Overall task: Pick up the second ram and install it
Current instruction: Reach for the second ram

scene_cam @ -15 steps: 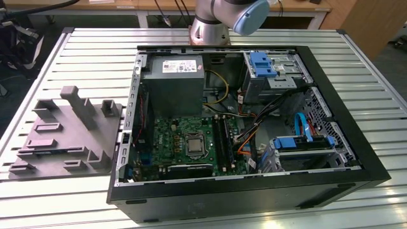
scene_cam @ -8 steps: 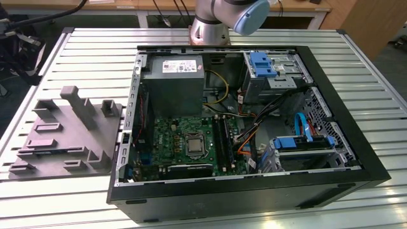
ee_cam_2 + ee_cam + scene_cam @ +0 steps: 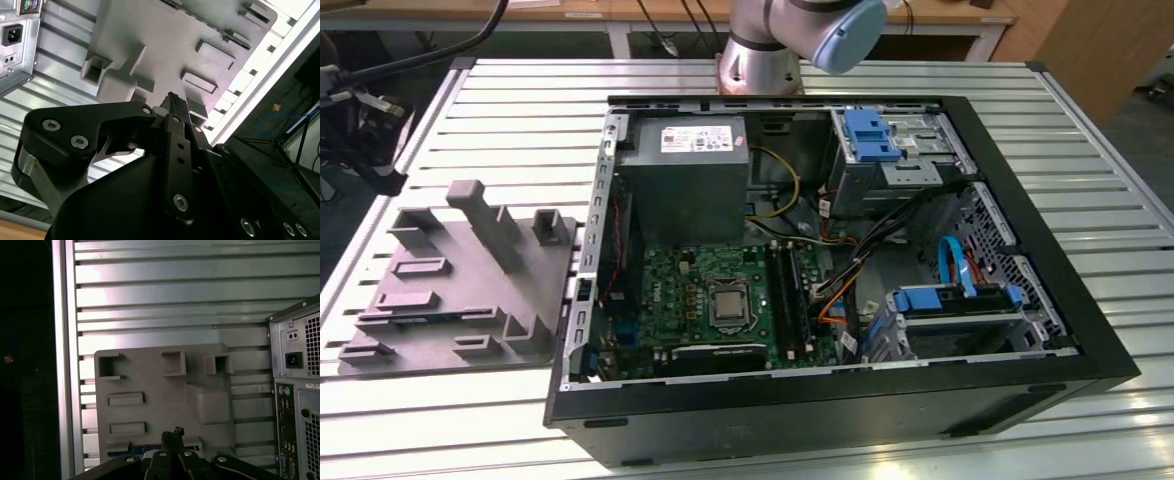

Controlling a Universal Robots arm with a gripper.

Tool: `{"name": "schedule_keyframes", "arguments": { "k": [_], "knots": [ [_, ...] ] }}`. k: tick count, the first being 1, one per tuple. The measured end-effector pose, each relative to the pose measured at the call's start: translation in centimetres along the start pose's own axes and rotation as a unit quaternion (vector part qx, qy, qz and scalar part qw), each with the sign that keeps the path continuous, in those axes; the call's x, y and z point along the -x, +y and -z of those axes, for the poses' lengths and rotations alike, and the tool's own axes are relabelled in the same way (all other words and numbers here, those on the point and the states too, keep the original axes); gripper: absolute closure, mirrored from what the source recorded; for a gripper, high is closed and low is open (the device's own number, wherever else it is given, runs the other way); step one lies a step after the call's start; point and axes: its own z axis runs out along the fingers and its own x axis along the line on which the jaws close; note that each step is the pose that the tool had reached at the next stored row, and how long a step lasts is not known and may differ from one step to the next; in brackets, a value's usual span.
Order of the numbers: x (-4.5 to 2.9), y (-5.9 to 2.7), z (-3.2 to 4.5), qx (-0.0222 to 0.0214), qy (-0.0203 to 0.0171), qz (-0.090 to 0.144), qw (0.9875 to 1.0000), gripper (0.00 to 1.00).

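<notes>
I can make out no readable text. A white label (image 3: 695, 139) lies on the grey power-supply box (image 3: 680, 190), far left inside the computer case (image 3: 1067, 300); its print is too small to read.

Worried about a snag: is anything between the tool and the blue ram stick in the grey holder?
Nothing visible does. In the first wrist view the tool hangs over the grey holder, and the ram lies uncovered in its slot there.
</notes>
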Motion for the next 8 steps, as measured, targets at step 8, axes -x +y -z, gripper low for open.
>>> {"name": "schedule_keyframes", "arguments": {
  "k": [8],
  "knots": [
    [-0.16, -1.69, -0.69, 0.0, 0.0, 0.0, 1.0, 0.9]
  ]
}}
